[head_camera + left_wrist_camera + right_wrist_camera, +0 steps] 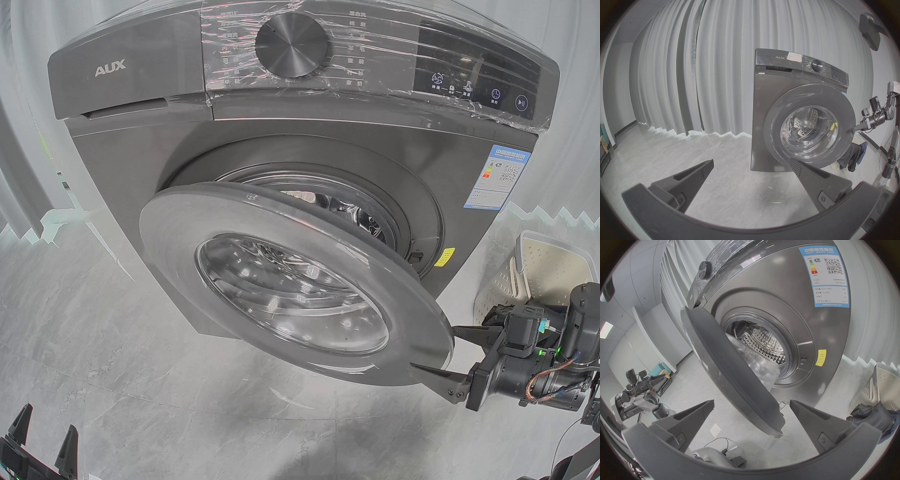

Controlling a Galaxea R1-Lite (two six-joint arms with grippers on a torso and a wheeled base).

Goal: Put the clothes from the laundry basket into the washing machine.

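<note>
Here the half-open door (181,219) of the washing machine (125,150) partly covers the drum (762,340), its edge inside the spread right gripper (449,355). Beside the machine stands the laundry basket (553,269); the right wrist view shows dark clothes (872,416) over its rim. The left gripper (44,434), also spread, is well apart.

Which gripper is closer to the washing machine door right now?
Right. The right gripper is at the free edge of the door, with its open fingers on either side of the rim. The left gripper is about as high as the right one, well away from the door.
</note>
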